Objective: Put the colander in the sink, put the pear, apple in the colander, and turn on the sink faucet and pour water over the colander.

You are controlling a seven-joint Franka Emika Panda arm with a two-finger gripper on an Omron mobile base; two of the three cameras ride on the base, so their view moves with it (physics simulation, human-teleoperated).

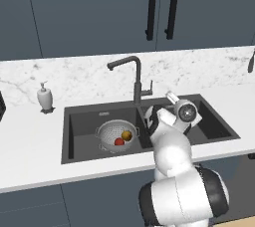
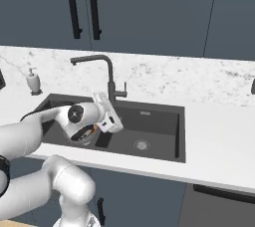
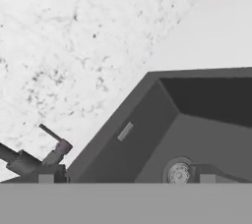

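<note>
Fruit-loading step apparently finished: colander (image 1: pixel 117 137) sitting in the left basin of the sink (image 1: pixel 79 121), with the apple (image 1: pixel 119 142) and the pear (image 1: pixel 126 135) inside it, touching or nearly so. Faucet step now in hand. Gripper (image 2: pixel 110 113) open wide and holding nothing, raised over the divider between the basins, tilted toward the back wall, just in front of the sink faucet (image 1: pixel 135 79). From the hand view, lever (image 3: pixel 55 139) of the faucet at lower left, right basin and its drain (image 3: pixel 178 173) straight ahead; hence not yet lined up on the lever.

Spout reaching left, its tip roughly above the left basin near the colander, though whether directly over it hard to judge. No water visible.

Next move, as a judgement: swing toward the small side lever, then push or nip it to start the flow; if the spout falls short of the colander, nudge it across. Risk of glancing off so slim a lever.
</note>
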